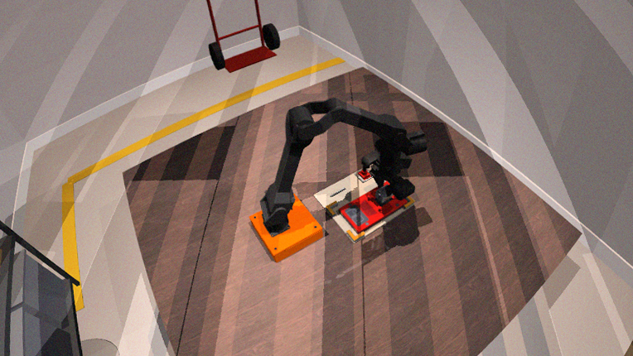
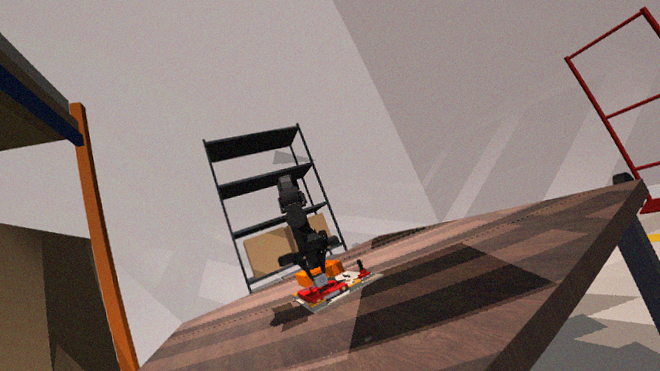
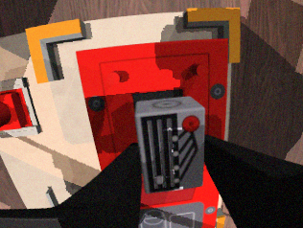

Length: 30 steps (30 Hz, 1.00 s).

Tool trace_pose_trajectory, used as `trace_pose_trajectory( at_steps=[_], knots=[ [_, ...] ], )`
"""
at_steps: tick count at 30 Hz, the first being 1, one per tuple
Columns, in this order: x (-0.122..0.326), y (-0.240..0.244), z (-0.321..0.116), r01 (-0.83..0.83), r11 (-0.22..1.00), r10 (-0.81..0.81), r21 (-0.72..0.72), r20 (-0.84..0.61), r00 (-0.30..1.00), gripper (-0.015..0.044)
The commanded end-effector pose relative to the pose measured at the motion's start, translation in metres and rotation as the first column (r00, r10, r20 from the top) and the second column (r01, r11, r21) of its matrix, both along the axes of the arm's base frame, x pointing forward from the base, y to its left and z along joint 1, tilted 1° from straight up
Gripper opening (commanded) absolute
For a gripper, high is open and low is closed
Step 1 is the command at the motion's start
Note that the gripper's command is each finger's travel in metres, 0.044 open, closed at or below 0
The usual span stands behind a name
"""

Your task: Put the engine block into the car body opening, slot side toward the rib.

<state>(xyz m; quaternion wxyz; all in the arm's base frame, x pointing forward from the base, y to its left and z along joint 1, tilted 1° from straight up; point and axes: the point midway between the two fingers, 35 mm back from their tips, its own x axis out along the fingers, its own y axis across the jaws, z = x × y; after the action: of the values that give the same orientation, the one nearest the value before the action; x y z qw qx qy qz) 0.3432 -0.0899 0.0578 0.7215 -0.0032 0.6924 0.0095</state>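
Note:
The grey engine block is between the fingers of my gripper, which is shut on it. Its ribbed top, with a red round cap near one corner, faces the wrist camera. The block is over the red car body. A strip of the dark opening shows just past the block's upper edge in the wrist view. The rest of the opening is hidden under the block. How deep the block is, and the rib and slot, cannot be seen.
The car body lies on a cream board with yellow-orange corner brackets. A small red part in a white-edged holder is at the left in the wrist view. The arm stands on an orange base.

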Motion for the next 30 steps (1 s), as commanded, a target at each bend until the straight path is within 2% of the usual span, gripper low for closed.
trace_pose_trajectory(
  at_steps=[1,30],
  knots=[
    [0.0003,0.0011,-0.0026,-0.003,1.0,0.003,0.006,-0.002,1.0,0.0158],
    [0.0005,0.0015,-0.0077,0.005,1.0,-0.005,0.007,-0.002,1.0,0.0158]
  ],
)
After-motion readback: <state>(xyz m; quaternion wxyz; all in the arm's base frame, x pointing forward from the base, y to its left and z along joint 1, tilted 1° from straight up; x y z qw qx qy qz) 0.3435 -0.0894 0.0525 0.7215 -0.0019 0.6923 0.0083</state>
